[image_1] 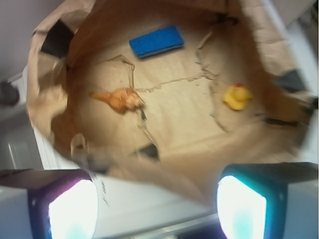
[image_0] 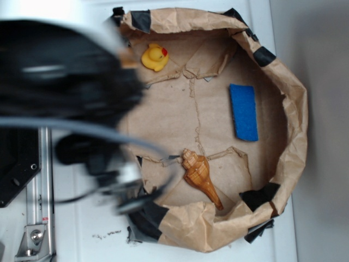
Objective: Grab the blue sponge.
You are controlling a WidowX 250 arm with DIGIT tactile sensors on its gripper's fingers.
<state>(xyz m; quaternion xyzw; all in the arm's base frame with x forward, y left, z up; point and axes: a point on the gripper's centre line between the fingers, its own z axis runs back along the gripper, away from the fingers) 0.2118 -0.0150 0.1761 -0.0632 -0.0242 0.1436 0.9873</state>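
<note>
- Standing wide apart, the 2 fingertips (image_1: 72, 206) frame the bottom of the wrist view, with nothing between them; the gripper (image_1: 157, 209) is empty and hangs outside the near rim of the paper enclosure.
- Beyond the pads, a crumpled brown paper wall (image_1: 47, 99), patched with black tape, rings a flat paper floor.
- Nearest inside, in the wrist view, lies an orange-brown conch shell (image_1: 121, 99), to the left of centre; a yellow rubber duck (image_1: 237, 96) sits to the right, well apart from it.
- Farthest from the gripper, the blue sponge (image_1: 156, 41) lies flat on the floor close to the far wall, touching nothing else.
- From the exterior view, the blurred black arm (image_0: 65, 87) covers the left side, while the sponge (image_0: 243, 112) rests on the opposite side, with duck (image_0: 155, 57) and shell (image_0: 200, 176) both clear of it.
- My judgement: the sponge looks light, soft and compressible, not slippery and not fragile, so a firm squeeze should do no harm.
- Being thin and flat, it likely calls for the fingers to come straight down and close across its 2 long edges near the middle, pressing slightly into the paper.
- Risk, as I judge it: catching the loose paper floor along with the pad.
</note>
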